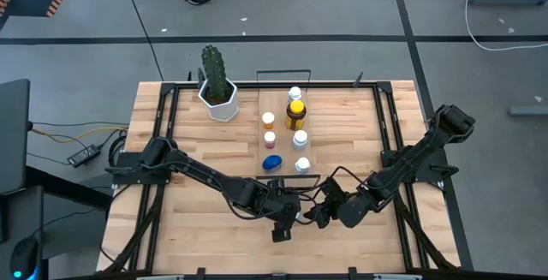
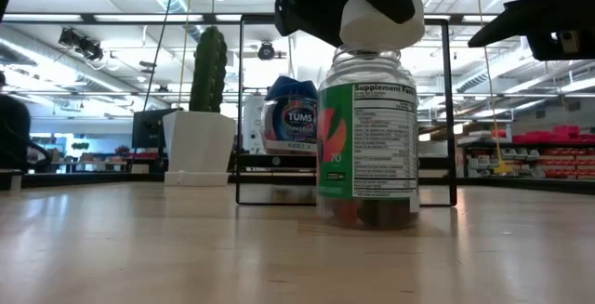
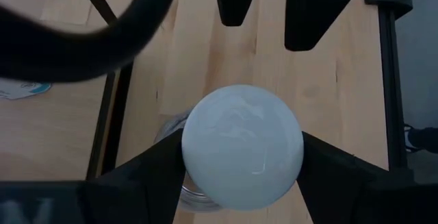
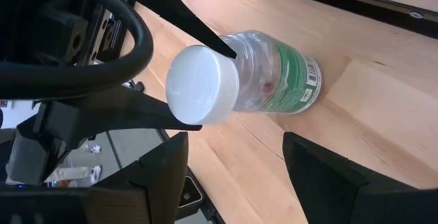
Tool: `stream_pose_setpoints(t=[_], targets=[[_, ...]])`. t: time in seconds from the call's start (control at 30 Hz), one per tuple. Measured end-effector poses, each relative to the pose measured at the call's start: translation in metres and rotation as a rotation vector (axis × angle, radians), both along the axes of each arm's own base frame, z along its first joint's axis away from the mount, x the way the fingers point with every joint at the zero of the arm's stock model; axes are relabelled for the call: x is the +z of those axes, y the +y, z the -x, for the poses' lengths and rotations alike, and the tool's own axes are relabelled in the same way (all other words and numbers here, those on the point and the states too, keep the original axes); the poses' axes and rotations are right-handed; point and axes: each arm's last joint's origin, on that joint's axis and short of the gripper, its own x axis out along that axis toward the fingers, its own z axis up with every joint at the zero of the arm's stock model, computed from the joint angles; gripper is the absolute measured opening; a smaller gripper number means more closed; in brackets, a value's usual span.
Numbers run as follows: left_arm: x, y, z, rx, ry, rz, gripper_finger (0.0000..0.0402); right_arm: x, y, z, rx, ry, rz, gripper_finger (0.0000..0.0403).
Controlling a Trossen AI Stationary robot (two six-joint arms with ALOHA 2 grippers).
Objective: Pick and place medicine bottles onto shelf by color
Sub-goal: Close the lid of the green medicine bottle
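1. While I am watching the high view, the left claw (image 1: 291,217) is sitting at the near middle of the surface (image 1: 188,229), just in front of the shelf (image 1: 321,117).
2. Its fingers (image 3: 154,162) are pressing on both sides of a white cap (image 3: 242,147), so I am reading it as gripping the clear bottle (image 2: 369,123) by its cap.
3. That bottle is standing upright on the surface in the low view, with a green and white label and reddish contents at its bottom.
4. The right claw (image 1: 320,216) is hovering just beside the same bottle (image 4: 270,80), with its fingers (image 4: 164,176) spread apart and nothing between them.
5. I am counting seven more bottles on the shelf: a white-capped one (image 1: 295,93) at the far end, an amber one with a yellow cap (image 1: 295,114) next to it, and another white-capped one (image 1: 300,139) nearer.
6. A white-capped bottle (image 1: 268,119) and a pinkish one (image 1: 270,139) are standing in the left row, with a blue-lidded bottle (image 1: 272,162) nearer me.
7. One more white cap (image 1: 302,165) is showing at the shelf's near end.
8. A cactus (image 1: 216,73) in a white pot is standing at the far left of the shelf, just beside it.
9. The blue-lidded bottle (image 2: 288,118) is showing behind the held one in the low view, labelled TUMS.
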Motion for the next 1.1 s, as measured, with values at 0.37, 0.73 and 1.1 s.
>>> stream_pose_setpoints(t=[0.37,0.73,1.1], targets=[[0.004,-0.004,0.002,0.008,-0.016,0.015,0.0244,0.000,0.000,0.000,0.000,0.000,0.001,0.0245],[0.019,0.000,0.011,0.032,-0.034,-0.028,0.0245,-0.001,0.000,0.000,0.013,0.005,0.021,0.0245],[0.017,0.006,0.010,0.049,-0.003,-0.040,0.0247,-0.001,0.000,0.001,0.017,0.007,0.022,0.0245]])
